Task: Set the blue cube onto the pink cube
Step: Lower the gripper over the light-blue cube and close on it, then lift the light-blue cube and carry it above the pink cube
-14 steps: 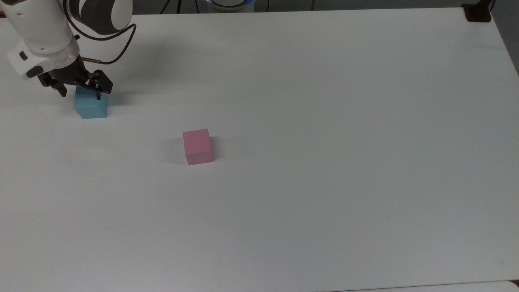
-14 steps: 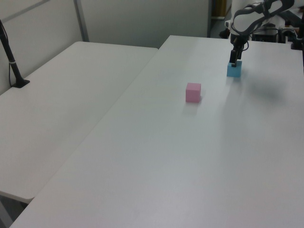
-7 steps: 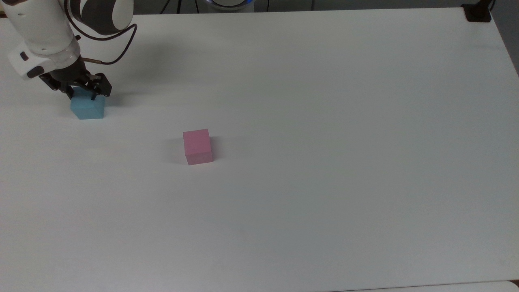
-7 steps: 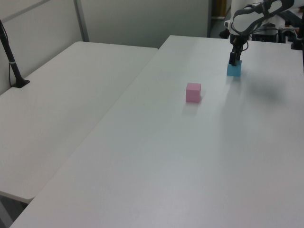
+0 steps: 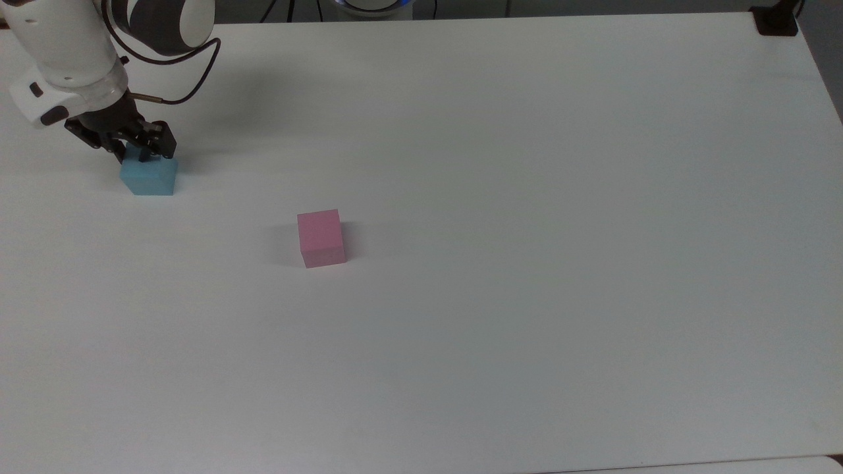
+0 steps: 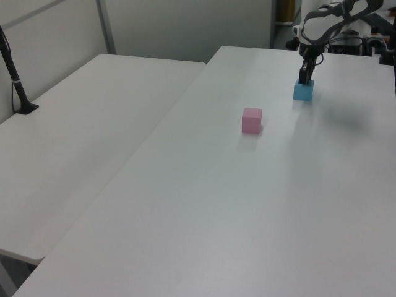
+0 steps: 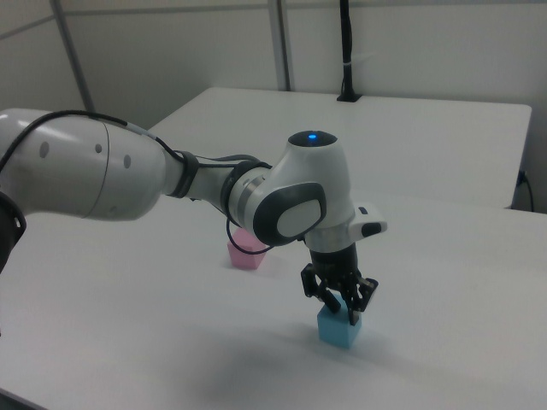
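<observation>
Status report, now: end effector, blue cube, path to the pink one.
End effector part-open atop blue cube, cube at table level. Pink cube sits apart, top bare. Nothing between them.

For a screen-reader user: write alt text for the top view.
A robot gripper is part-open on the top of a blue cube near the top view's upper left of a white table. A pink cube sits alone nearer the middle.

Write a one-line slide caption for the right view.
Panda arm's gripper set down on the blue cube on the white table, with the pink cube standing apart behind the arm.
</observation>
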Available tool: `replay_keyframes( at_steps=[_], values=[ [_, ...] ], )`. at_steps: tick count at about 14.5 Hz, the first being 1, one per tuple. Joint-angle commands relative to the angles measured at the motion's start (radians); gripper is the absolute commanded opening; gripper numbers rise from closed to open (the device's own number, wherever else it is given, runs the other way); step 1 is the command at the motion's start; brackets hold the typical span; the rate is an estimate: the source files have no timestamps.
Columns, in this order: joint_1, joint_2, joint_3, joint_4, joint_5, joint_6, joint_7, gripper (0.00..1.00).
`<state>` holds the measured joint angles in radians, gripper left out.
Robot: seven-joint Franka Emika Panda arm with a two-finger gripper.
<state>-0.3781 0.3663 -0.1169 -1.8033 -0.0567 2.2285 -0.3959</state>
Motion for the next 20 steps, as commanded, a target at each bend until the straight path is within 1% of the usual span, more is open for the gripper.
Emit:
replay_keyframes(
  at_steps=[1, 4, 8, 11, 14, 16, 18, 19, 20],
  values=[
    [0.004, -0.013, 0.003, 0.002, 0.032, -0.042, 0.025, 1.00],
    [0.007, -0.021, 0.011, 0.007, 0.038, -0.062, 0.071, 1.00],
    [0.007, -0.021, 0.019, 0.007, 0.040, -0.059, 0.075, 1.00],
    [0.008, -0.018, 0.043, 0.004, 0.040, -0.059, 0.136, 1.00],
    [0.008, -0.012, 0.046, -0.005, 0.040, -0.056, 0.175, 1.00],
    [0.010, -0.010, 0.048, -0.034, 0.040, -0.050, 0.192, 1.00],
    [0.011, -0.004, 0.052, -0.036, 0.040, -0.050, 0.215, 1.00],
    [0.011, -0.004, 0.066, -0.034, 0.040, -0.050, 0.239, 0.90],
    [0.011, -0.004, 0.068, -0.030, 0.038, -0.052, 0.242, 0.73]
  ],
)
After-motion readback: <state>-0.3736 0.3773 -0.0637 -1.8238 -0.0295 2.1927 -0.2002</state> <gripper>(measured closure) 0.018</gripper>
